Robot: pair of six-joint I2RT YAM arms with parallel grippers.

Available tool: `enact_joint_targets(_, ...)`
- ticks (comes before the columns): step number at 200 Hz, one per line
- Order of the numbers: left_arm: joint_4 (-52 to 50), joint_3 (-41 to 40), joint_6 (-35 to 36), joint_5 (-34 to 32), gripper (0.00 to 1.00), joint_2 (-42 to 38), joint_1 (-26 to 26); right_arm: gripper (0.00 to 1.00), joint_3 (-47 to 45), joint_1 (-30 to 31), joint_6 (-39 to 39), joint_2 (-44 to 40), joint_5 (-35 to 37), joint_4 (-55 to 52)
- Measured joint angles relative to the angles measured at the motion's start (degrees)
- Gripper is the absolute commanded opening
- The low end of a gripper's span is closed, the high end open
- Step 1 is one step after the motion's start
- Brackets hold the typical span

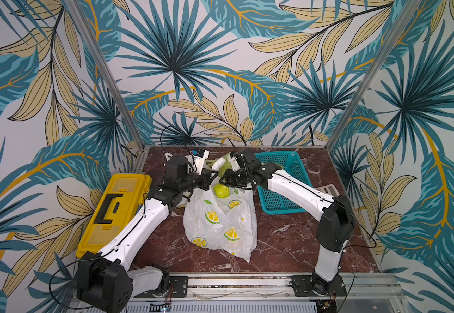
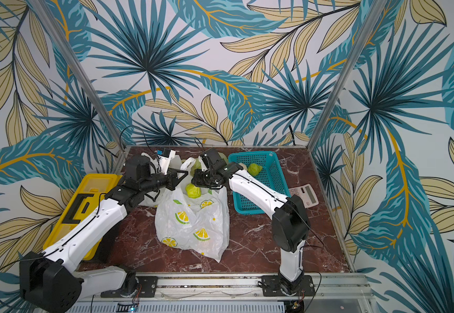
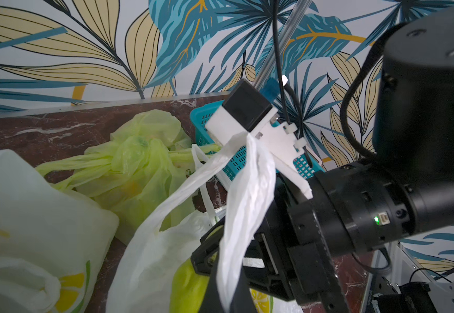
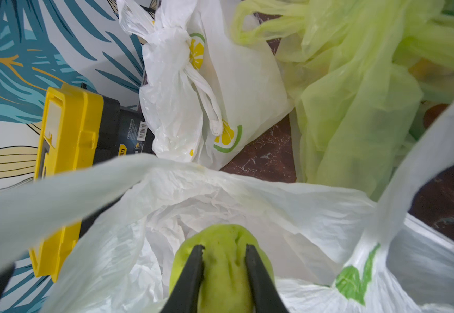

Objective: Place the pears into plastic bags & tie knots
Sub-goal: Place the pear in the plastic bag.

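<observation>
A white plastic bag (image 1: 217,225) with lemon-slice prints lies open mid-table. My left gripper (image 3: 227,281) is shut on one of its loop handles (image 3: 247,189) and holds it up. My right gripper (image 4: 224,252) is shut on a bright green pear (image 4: 224,238) just above the bag's open mouth (image 4: 220,200); the same pear (image 1: 221,191) shows in both top views. Another green pear (image 2: 255,168) lies in the teal basket (image 2: 258,195). Behind stand a knotted yellow-green bag (image 3: 139,162) and a knotted white lemon-print bag (image 4: 207,94).
A yellow toolbox (image 1: 115,211) lies at the left edge beside my left arm. A calculator (image 2: 305,195) sits right of the basket. Patterned walls close in the table on three sides.
</observation>
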Motion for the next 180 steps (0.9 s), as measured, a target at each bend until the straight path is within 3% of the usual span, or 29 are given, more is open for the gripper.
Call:
enact_joint_targets(20,0.0,0.0,-0.3,0.6,0.02,0.0,-0.2,0.19,0.2,0.2,4.5,0.4,-0.2,4.2)
enact_joint_targets(62,-0.9,0.0,-0.7,-0.7,0.02,0.0,0.5,0.37,1.0,3.0,10.0,5.3,1.0,8.9)
enact_joint_targets(88,-0.5,0.0,-0.7,-0.4,0.02,-0.1,1.4,0.58,-1.1,3.9,7.8,5.3,0.9,6.9)
enact_joint_targets(114,-0.4,0.0,-0.6,0.3,0.02,-0.1,1.7,0.61,-1.0,2.9,3.1,4.4,0.8,1.6)
enact_joint_targets(151,-0.2,0.0,-0.6,0.3,0.02,-0.1,1.7,0.63,-1.0,-3.9,-1.6,-0.4,2.2,-3.1)
enact_joint_targets(180,-0.2,0.0,-0.7,0.2,0.02,-0.1,1.7,0.64,-1.0,-13.7,-5.6,-3.2,9.8,-4.4)
